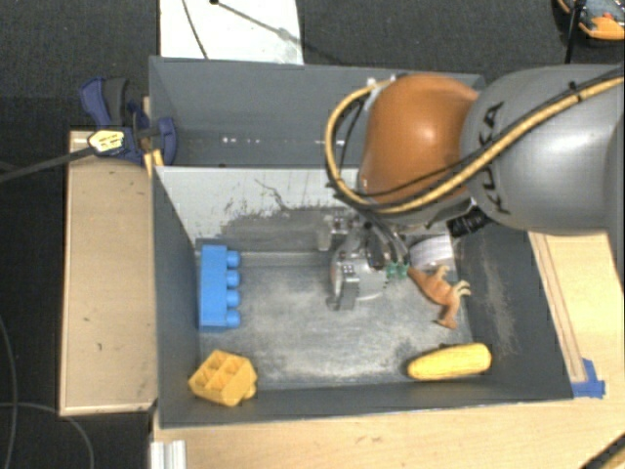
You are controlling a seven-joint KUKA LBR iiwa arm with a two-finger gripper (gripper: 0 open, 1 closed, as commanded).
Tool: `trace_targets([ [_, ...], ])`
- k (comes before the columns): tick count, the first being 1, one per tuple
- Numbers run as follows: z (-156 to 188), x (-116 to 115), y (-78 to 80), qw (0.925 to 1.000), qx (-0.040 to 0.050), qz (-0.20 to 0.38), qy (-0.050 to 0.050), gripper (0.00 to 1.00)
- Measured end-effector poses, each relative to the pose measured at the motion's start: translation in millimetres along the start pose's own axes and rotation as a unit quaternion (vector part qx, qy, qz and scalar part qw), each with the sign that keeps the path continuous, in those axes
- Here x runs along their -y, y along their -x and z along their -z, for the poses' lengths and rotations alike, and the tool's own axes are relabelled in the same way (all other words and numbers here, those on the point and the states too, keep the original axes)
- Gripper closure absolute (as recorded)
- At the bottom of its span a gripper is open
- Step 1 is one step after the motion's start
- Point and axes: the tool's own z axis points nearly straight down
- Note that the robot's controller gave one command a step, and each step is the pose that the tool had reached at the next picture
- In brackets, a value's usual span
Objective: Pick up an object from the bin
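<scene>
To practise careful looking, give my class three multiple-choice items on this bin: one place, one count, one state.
1. Where is the blue brick? A by the left wall of the bin; B by the right wall; C outside it.
2. How many yellow things lie inside? A one; B two; C four.
3. The blue brick is: A lying alone; B stacked on another brick; C lifted up.
Answers: 1 A, it sits at the left wall. 2 B, a yellow brick and a corn cob. 3 A, nothing touches it.
</scene>
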Motion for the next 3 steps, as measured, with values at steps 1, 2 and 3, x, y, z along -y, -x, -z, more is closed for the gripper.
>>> trace_targets([
  [1, 5, 1, 1.7, 1.0000, 0.0041, -0.001, 0.001, 0.00],
  [2, 10, 29, 9.2, 0.9999, 0.0047, 0.014, 0.000, 0.00],
  [3, 13, 32, 29.3, 0.9999, 0.0048, -0.013, 0.000, 0.00],
])
